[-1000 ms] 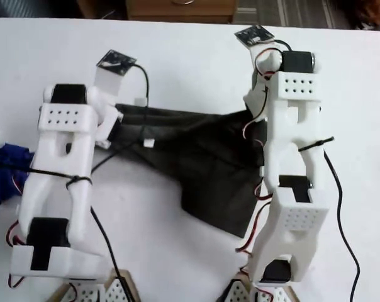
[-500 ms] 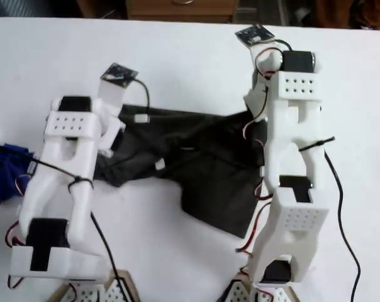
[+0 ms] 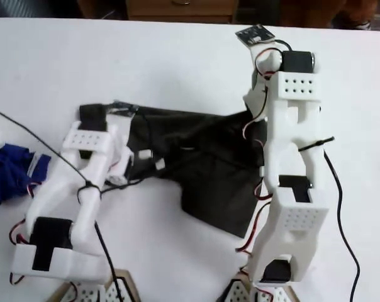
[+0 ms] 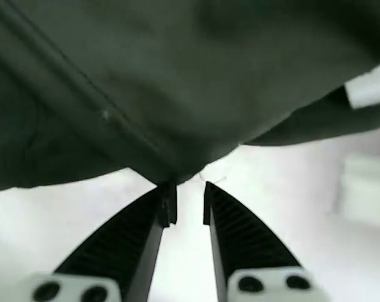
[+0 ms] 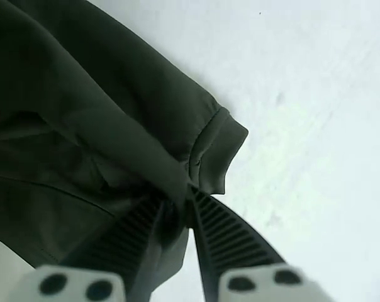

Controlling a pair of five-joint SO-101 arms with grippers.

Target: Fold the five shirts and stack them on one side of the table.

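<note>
The right tool [image 5: 179, 200] pinches the dark shirt [image 3: 209, 170] near its cuff. The left tool [image 4: 185, 196] is narrow and seems to just touch the shirt's hem on the white bench [image 3: 177, 63].

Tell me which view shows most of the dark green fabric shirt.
The high view: the dark green fabric shirt lies spread across the white table. The left wrist view shows its seam and edge; the right wrist view, one cuff in the right gripper.
</note>
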